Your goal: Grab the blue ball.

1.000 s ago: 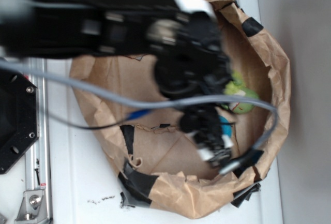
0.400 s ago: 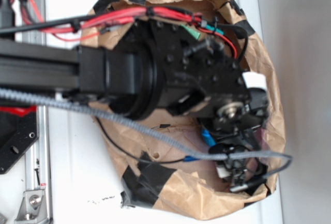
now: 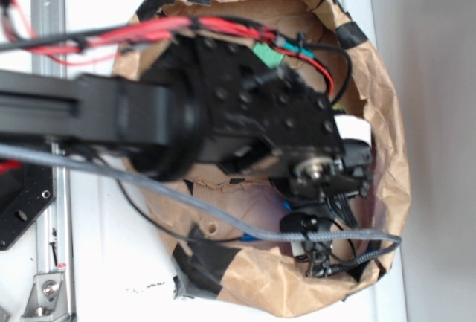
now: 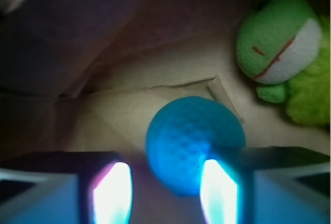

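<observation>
One step is in hand: closing in on the blue ball (image 4: 192,144), which lies on the floor of the paper bag (image 3: 387,136). In the wrist view the gripper (image 4: 165,193) stands open, its two lit fingers (image 4: 113,193) spread apart. The ball sits between them but off centre, its right side overlapped by the right finger while a clear gap remains to the left one. I judge the next move calls for a small shift toward the ball to centre it, then a squeeze. The ball is bright blue and round with a dimpled skin, so it may well roll or squirt out if pinched off centre. A green frog toy (image 4: 282,48) lies beyond the ball, up and to the right, apart from it. From the exterior view the arm (image 3: 223,117) hides the ball.
</observation>
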Controlling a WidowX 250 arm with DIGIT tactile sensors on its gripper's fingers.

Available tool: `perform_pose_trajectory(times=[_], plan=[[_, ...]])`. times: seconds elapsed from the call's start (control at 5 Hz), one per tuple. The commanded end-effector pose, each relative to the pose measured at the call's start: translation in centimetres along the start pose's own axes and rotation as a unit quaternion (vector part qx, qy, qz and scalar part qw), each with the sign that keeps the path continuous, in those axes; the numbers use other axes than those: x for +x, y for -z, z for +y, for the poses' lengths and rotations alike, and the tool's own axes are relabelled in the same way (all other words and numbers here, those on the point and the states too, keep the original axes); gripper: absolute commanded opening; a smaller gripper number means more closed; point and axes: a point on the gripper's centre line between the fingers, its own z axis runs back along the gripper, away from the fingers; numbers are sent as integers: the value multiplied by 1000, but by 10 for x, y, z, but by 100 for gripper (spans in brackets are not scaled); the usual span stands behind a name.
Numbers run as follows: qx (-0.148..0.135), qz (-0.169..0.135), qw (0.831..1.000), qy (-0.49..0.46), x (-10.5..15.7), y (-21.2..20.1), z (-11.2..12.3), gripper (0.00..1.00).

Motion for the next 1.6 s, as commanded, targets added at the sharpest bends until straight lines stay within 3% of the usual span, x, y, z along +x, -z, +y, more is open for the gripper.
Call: perform_pose_trajectory(times=[0.0, 0.2, 0.4, 0.6, 0.8, 1.0, 1.4], plan=[[-7, -78, 997, -14, 12, -61, 14, 100], [6, -65, 998, -4, 8, -45, 13, 100], [5, -44, 998, 32, 4, -1, 17, 100], [-4, -34, 996, 88, 6, 27, -3, 100], [1, -16, 992, 125, -2, 39, -23, 0], [1, -21, 991, 132, -6, 24, -21, 0], [62, -44, 988, 138, 1, -69, 7, 0]])
